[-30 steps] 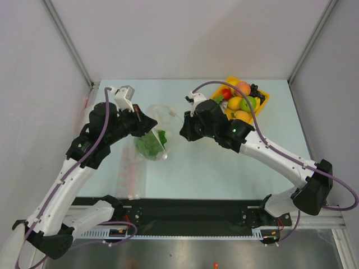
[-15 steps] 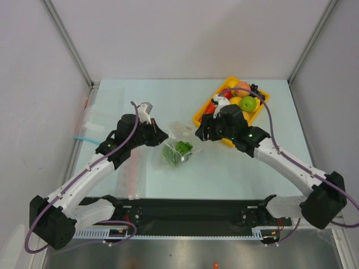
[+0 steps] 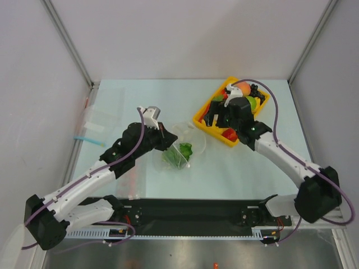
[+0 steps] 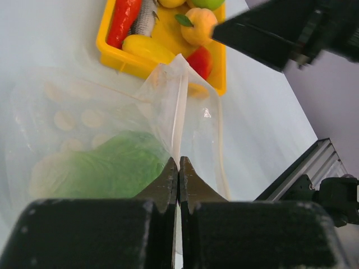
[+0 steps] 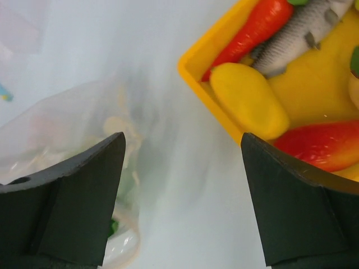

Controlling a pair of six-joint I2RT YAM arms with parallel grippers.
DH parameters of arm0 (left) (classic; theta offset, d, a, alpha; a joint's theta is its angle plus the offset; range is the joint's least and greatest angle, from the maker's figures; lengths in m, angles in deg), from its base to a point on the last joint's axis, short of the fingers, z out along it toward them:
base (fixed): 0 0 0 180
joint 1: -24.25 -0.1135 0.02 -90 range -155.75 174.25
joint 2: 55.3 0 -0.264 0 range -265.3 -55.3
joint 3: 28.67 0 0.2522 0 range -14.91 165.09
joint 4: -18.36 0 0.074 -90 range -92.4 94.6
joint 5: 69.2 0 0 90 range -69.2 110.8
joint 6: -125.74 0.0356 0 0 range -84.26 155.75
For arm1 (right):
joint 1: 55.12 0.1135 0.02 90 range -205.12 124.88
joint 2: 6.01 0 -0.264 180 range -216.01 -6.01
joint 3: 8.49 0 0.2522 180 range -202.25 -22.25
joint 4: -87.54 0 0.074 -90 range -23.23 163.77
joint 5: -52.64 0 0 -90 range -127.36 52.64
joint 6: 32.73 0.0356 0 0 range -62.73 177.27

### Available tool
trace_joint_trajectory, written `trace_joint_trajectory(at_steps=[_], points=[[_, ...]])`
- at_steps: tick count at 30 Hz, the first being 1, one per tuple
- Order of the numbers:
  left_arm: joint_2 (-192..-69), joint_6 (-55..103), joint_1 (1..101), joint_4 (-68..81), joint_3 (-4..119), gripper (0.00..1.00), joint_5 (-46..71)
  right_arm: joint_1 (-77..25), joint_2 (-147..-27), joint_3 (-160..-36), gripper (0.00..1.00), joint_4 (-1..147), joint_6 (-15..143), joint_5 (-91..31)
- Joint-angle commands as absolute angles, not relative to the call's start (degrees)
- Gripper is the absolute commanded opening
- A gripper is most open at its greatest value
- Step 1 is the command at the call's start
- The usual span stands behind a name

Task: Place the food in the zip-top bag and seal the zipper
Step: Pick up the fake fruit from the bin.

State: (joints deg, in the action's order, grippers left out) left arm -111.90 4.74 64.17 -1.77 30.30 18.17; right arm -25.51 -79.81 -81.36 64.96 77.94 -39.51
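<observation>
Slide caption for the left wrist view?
Left gripper pinches clear soft zip-top bag holding green leafy lettuce, yellow tray beyond.

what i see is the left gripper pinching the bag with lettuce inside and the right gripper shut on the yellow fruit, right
No: the right wrist view shows the right gripper open and empty, the yellow fruit untouched in the tray. The left gripper does pinch the bag, lettuce inside.

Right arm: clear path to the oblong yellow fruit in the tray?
Probably yes. The right gripper is open at the edge of the tray, and the yellow fruit lies uncovered near its rim, nothing over it.
</observation>
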Motion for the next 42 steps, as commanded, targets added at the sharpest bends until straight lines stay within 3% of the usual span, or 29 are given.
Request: trace_joint_trajectory(at_steps=[1,9,15,20,42], points=[[-113.56,5.16,65.47,1.25,31.85,0.00,20.63,-28.65,-86.93,-86.66,0.89,64.37,76.26,-41.14],[-111.64,6.48,65.82,4.07,27.20,0.00,20.62,-32.53,-102.94,-95.90,0.94,58.30,75.29,-41.14],[-107.68,6.92,65.91,4.42,25.61,0.01,23.00,-33.15,-108.39,-97.65,0.92,57.19,73.28,-32.27],[-107.94,7.35,66.09,4.42,25.70,0.01,22.21,-32.62,-113.66,-102.23,0.94,50.84,69.58,-37.27],[-107.50,9.29,66.79,2.58,26.58,0.01,25.55,-31.65,-120.09,-105.91,0.88,46.62,68.70,-38.42]])
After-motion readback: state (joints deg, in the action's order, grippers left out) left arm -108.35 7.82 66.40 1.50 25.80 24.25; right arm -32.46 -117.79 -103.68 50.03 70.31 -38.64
